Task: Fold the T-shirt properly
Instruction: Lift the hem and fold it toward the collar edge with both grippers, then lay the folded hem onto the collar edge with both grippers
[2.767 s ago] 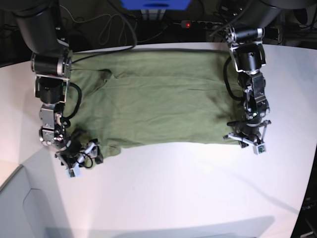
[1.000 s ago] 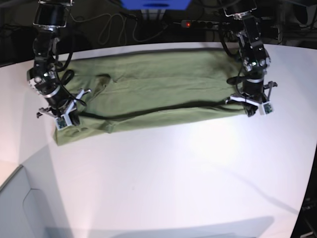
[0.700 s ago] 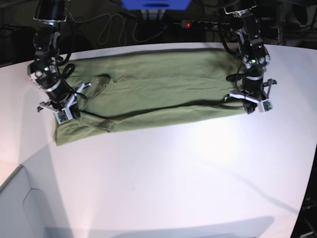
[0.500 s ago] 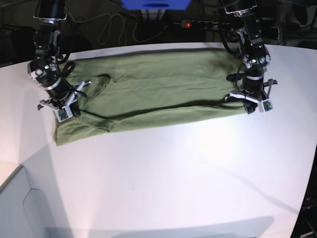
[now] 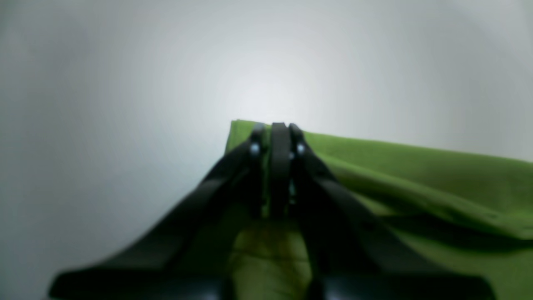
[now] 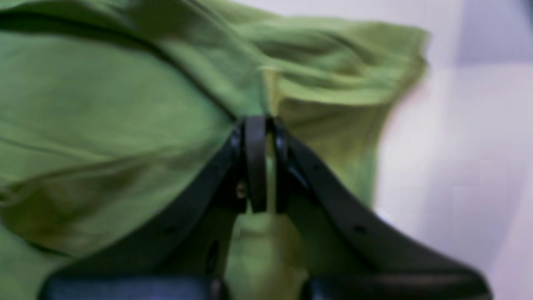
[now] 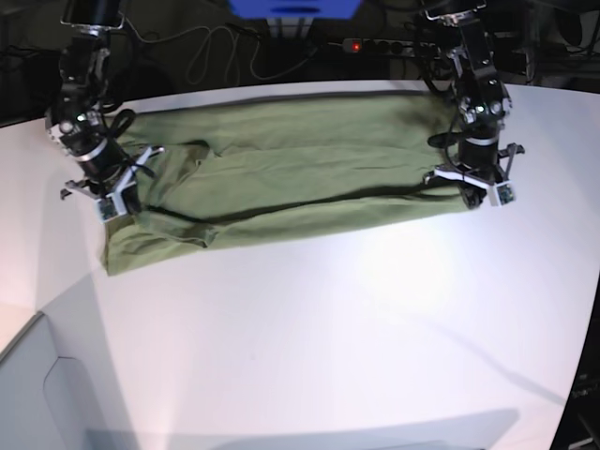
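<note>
The olive-green T-shirt [image 7: 300, 169] lies lengthways across the back of the white table [image 7: 328, 337], its near edge turned up and held at both ends. At the right in the base view, my left gripper [image 7: 472, 187] is shut on the shirt's near right corner. The left wrist view shows its fingers [image 5: 280, 137] pressed together on that corner of cloth [image 5: 416, 175]. My right gripper [image 7: 109, 195], at the left in the base view, is shut on a fold near the sleeve. Seen from the right wrist, its tips [image 6: 258, 125] pinch bunched fabric [image 6: 104, 104].
A power strip with a red light [image 7: 375, 44], loose cables [image 7: 206, 52] and a blue object [image 7: 295, 7] sit behind the table's back edge. A lower grey surface [image 7: 37, 394] borders the table at the front left.
Both grippers have carried the shirt's near edge up and toward the back of the table. Over the last second they moved a little farther back, still shut on the cloth.
</note>
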Robot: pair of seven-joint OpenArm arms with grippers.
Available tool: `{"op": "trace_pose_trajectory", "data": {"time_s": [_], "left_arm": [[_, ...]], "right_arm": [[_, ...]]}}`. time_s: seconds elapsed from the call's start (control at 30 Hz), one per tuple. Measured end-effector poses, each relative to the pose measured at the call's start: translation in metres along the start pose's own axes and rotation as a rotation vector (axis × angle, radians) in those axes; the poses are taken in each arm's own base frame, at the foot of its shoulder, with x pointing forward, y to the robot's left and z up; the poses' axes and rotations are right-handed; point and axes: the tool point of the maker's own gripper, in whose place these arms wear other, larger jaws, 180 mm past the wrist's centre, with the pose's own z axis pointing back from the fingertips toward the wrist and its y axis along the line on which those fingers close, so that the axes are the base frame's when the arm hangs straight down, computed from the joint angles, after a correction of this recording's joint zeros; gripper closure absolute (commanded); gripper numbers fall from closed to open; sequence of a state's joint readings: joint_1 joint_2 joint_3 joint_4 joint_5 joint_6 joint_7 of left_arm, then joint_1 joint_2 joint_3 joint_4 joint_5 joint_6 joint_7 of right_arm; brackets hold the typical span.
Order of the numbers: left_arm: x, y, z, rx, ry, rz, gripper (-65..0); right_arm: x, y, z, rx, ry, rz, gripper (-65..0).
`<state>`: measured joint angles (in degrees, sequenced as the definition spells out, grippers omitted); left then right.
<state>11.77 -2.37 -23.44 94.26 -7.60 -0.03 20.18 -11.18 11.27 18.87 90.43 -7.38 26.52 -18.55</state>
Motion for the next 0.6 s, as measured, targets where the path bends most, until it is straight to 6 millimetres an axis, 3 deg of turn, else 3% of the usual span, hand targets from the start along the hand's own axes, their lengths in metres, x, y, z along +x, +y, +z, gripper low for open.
{"op": "trace_pose_trajectory", "data": {"time_s": [0.1, 0.2, 0.43, 0.6], "left_arm": [[0.017, -0.002, 0.008, -0.005, -0.052, -0.014, 0.0], [0.021, -0.003, 0.01, -0.007, -0.063, -0.016, 0.0], [0.005, 0.001, 0.022, -0.001, -0.021, -0.03, 0.0], [0.008, 0.002, 0.032, -0.002, -0.036, -0.047, 0.0]], "right_arm": [[0.0, 0.0, 0.0, 0.001, 0.0, 0.003, -0.1], [0.0, 0.0, 0.0, 0.002, -0.001, 0.003, -0.1], [-0.004, 0.002, 0.001, 0.005, 0.007, 0.0, -0.1], [-0.009, 0.007, 0.003, 0.029, 0.021, 0.009, -0.1]]}}
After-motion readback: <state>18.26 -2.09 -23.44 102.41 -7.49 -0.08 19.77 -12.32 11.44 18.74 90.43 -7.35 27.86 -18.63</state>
